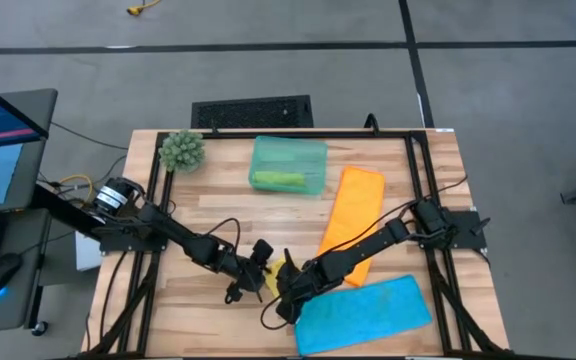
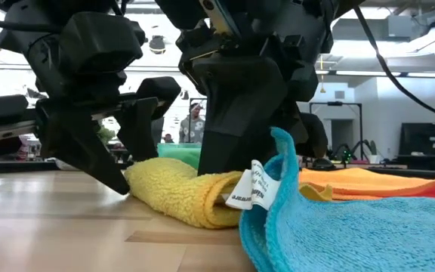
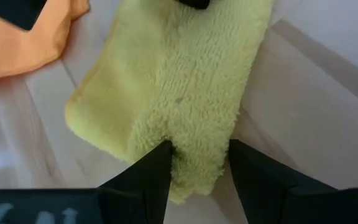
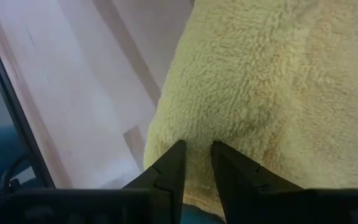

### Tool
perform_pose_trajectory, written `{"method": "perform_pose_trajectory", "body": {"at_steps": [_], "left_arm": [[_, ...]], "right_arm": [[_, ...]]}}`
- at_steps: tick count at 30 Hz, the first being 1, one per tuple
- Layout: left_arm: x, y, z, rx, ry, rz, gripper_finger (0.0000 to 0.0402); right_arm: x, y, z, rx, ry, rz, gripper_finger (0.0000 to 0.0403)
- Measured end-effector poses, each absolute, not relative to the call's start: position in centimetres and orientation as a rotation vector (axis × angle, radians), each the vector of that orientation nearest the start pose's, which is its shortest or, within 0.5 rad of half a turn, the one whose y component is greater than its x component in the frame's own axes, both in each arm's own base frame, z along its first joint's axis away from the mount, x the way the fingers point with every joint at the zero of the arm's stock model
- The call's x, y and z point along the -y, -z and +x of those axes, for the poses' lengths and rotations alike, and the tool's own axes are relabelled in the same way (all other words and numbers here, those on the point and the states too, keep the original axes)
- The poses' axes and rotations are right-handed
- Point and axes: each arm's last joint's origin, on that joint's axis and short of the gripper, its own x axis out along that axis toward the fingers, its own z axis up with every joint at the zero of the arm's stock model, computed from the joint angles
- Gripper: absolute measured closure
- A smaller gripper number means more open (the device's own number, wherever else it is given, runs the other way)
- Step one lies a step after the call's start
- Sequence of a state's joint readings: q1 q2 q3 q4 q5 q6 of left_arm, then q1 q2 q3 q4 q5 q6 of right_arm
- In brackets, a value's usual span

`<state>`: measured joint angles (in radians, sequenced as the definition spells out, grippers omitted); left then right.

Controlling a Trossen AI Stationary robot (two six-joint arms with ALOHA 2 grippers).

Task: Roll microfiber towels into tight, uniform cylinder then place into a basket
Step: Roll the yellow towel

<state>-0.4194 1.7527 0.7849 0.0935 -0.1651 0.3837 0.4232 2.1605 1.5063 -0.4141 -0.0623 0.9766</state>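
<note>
While both arms meet at the table's near middle, left gripper (image 3: 197,168) pinching one end of the half-rolled yellow towel (image 3: 185,87), right gripper (image 4: 196,165) nipping its other end, green roll in basket (image 1: 288,165), orange towel (image 1: 353,205) and blue towel (image 1: 363,312) flat at right.

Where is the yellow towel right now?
In the high view the yellow towel lies near the table's front edge at its middle, pinched between the left gripper and right gripper, just left of the blue towel.
</note>
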Motion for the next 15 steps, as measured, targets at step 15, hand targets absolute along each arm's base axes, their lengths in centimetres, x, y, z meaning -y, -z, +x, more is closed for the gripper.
{"method": "perform_pose_trajectory", "body": {"at_steps": [15], "left_arm": [[12.48,-12.1,29.18,-0.818,0.377,0.51,0.0393]], "right_arm": [[-17.67,-13.66,40.74,-1.162,0.071,0.599,0.0296]]}}
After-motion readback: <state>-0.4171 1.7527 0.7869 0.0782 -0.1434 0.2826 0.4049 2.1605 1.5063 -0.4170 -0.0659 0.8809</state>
